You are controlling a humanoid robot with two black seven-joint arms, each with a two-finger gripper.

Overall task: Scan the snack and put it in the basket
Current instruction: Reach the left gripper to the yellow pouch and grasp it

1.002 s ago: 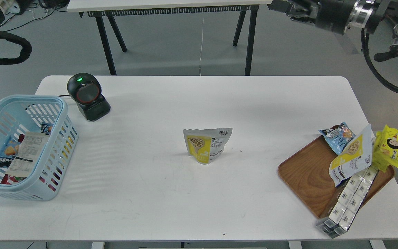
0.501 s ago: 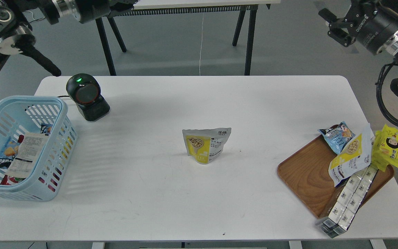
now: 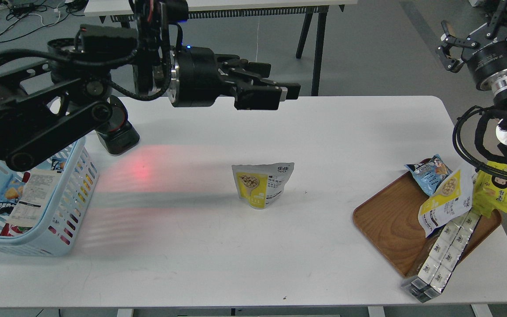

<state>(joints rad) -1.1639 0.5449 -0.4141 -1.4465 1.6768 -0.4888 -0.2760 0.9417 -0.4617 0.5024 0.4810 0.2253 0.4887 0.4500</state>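
Observation:
The snack (image 3: 262, 185), a yellow and white-grey pouch with beige balls pictured, stands upright at the middle of the white table. The light blue basket (image 3: 75, 193) sits at the table's left edge and holds several packets and a receipt. My left gripper (image 3: 280, 94) reaches in from the left, high above the table and behind the snack; its fingers look apart and hold nothing. My right gripper (image 3: 448, 44) is up at the far right, off the table, open and empty.
A black scanner (image 3: 117, 132) stands at the back left, partly hidden by my left arm, and casts a red glow (image 3: 141, 169) on the table. A brown wooden tray (image 3: 390, 220) at the right holds a second similar pouch (image 3: 447, 198), a blue packet (image 3: 429, 174), a yellow packet (image 3: 495, 189) and a boxed strip (image 3: 447, 251).
My left arm has swung in from the upper left, over the scanner and toward the table's middle. My right gripper has moved right and slightly down. A red glow now lies on the table.

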